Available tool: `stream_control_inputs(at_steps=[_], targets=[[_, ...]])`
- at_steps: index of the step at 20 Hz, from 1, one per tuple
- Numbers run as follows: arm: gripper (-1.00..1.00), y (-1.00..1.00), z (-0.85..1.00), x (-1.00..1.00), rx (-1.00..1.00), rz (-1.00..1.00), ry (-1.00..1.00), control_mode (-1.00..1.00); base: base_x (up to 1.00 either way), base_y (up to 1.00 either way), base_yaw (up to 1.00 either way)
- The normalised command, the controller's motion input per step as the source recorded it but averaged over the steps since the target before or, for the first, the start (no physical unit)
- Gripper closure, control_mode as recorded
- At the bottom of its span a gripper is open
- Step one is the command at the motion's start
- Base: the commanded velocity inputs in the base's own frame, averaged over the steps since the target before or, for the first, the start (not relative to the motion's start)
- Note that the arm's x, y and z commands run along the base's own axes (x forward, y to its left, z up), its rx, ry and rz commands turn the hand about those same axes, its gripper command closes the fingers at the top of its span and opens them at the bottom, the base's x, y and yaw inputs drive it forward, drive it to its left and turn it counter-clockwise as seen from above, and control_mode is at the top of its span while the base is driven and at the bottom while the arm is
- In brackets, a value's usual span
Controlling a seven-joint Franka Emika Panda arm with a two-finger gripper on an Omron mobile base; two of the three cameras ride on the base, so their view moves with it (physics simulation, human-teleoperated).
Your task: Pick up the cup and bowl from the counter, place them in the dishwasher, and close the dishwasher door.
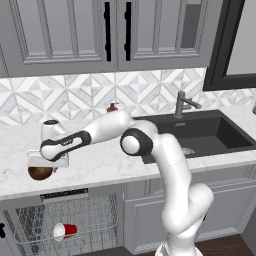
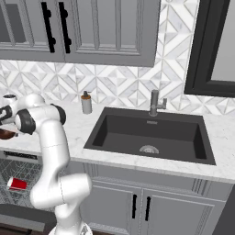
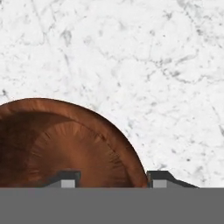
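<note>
Brown wooden bowl point(image 3: 65, 148) sits on the white marble counter point(image 1: 100, 165), close to its front edge and right above the open dishwasher point(image 1: 60, 220). The gripper point(image 3: 113, 178) is down over the bowl's rim, one fingertip point(image 3: 68, 177) inside the bowl and the other just outside the rim on the marble side, so the jaws straddle the wall; can't tell whether they actually pinch it. Red cup point(image 1: 65, 231) lies on its side in the grey wire rack point(image 1: 100, 220) below. Further right there's the dark sink point(image 2: 151, 135) with its faucet point(image 2: 156, 103), and a soap dispenser point(image 2: 86, 103) by the backsplash.
</note>
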Motion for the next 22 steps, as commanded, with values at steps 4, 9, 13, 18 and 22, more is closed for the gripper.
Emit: stream_control_inputs(at_steps=[4,9,13,18,22], targets=[[1.00,0.00,-0.09,0.00,0.00,0.00,0.00,-1.00,0.00,0.00,0.00],[1.00,-0.72,0.00,-0.73,0.01,-0.14,0.08,-1.00,0.00,0.00,0.00],[1.00,-0.97,0.02,-1.00,0.00,-0.16,0.09,-1.00,0.00,0.00,0.00],[1.00,-0.87,0.01,-1.00,-0.03,-0.13,0.13,-1.00,0.00,0.00,0.00],[1.00,-0.69,0.04,-1.00,-0.08,-0.15,0.02,-1.00,0.00,0.00,0.00]])
